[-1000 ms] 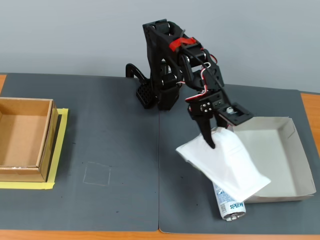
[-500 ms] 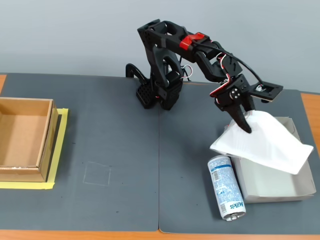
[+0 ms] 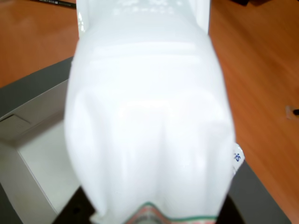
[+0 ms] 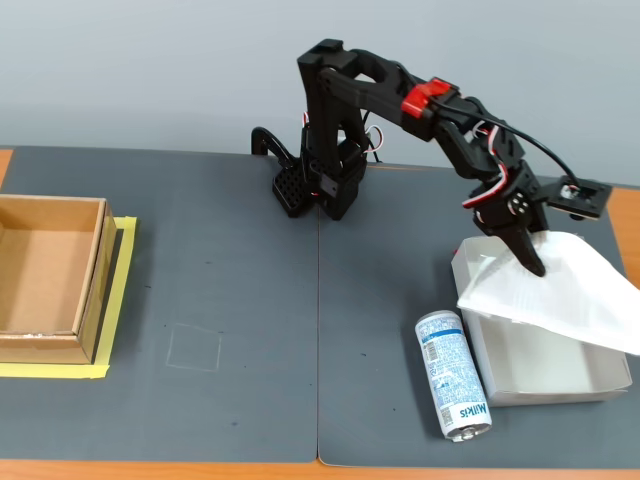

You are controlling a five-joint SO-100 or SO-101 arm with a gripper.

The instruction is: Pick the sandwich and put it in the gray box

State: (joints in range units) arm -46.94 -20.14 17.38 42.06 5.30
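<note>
Black two-finger hand clamped on white wedge-shaped plastic sandwich pack, held tilted over the shallow pale gray cardboard tray. White-and-blue drink can lies beside tray on bench.

The sandwich fills most of the wrist view — a white, blurred plastic pack with a printed strip at its lower end. Behind it at left lies the gray box, on a dark mat over the orange-brown bench.
</note>
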